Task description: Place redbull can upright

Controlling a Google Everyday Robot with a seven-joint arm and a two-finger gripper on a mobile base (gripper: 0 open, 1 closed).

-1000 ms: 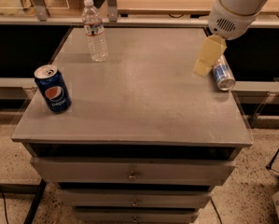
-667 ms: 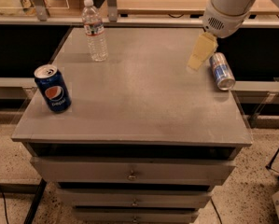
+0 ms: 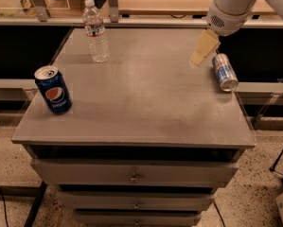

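Right, camera view, the only one you have.

- The redbull can (image 3: 225,71) lies on its side on the grey surface (image 3: 145,93), close to the right edge, with one silver end turned toward the front. It is not upright, so the task proper is not done.
- The pincer (image 3: 201,51) hangs just left of the redbull can and a little above it, tip pointing down at the surface, on the white arm (image 3: 231,8) coming in from the upper right. You cannot tell how far apart it stands. It looks to have no hold of the can, which rests on the surface beside it.
- My reading: you are at the approach. What is left is all of it: get around the can's body, lift, turn it onto its base, set it down, let go. The can is near the edge and round, so a nudge could roll it off.

Containers, placed from the redbull can:
- A Pepsi can (image 3: 53,90) stands upright, well apart to the left and nearer the front. Whether it is opened or full does not show.
- A water bottle (image 3: 96,32) stands upright, well apart to the left and further back, white cap on. You can't tell its fill level.
- The drawers (image 3: 134,171) below and to the left are all closed, their contents hidden.
- What the redbull can holds, if anything, is not visible either.
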